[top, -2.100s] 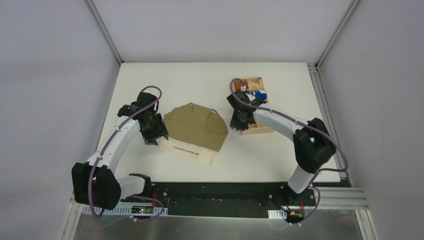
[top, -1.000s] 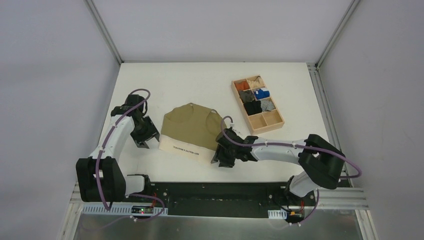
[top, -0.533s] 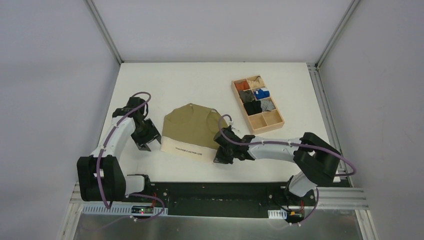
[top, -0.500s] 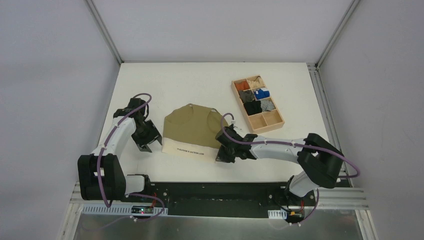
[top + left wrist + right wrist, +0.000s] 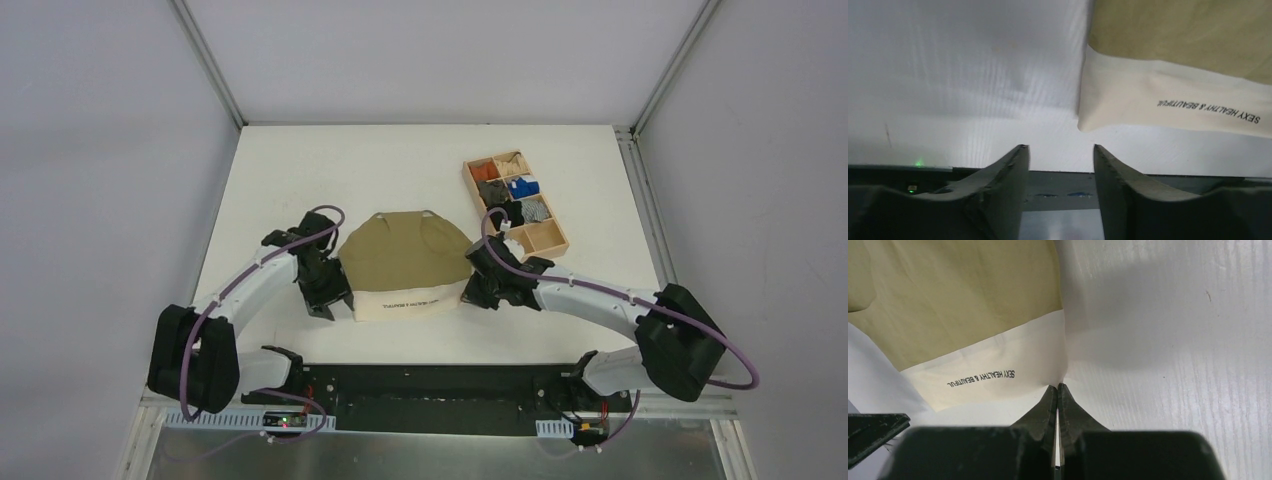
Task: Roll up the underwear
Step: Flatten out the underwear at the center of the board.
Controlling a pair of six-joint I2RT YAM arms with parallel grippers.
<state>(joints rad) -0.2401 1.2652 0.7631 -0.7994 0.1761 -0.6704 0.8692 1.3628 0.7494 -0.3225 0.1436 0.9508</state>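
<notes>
The olive-khaki underwear (image 5: 405, 258) lies flat mid-table, its cream waistband (image 5: 410, 303) with dark lettering turned toward the arms. My right gripper (image 5: 472, 294) is at the waistband's right corner, and in the right wrist view that gripper (image 5: 1058, 386) is shut, pinching the corner of the waistband (image 5: 998, 375). My left gripper (image 5: 331, 300) sits just off the left corner. In the left wrist view the gripper (image 5: 1058, 148) is open with nothing between its fingers (image 5: 1010, 172), and the waistband corner (image 5: 1088, 120) lies slightly ahead and to the right.
A wooden compartment tray (image 5: 545, 237) holding small orange, grey, blue and black bundles stands at the back right, close behind my right arm. The table's near edge and dark rail (image 5: 430, 385) run just below both grippers.
My right gripper has shut on the waistband's right corner and drawn the underwear to the right. My left arm has followed rightward to the waistband's left corner, still open.
</notes>
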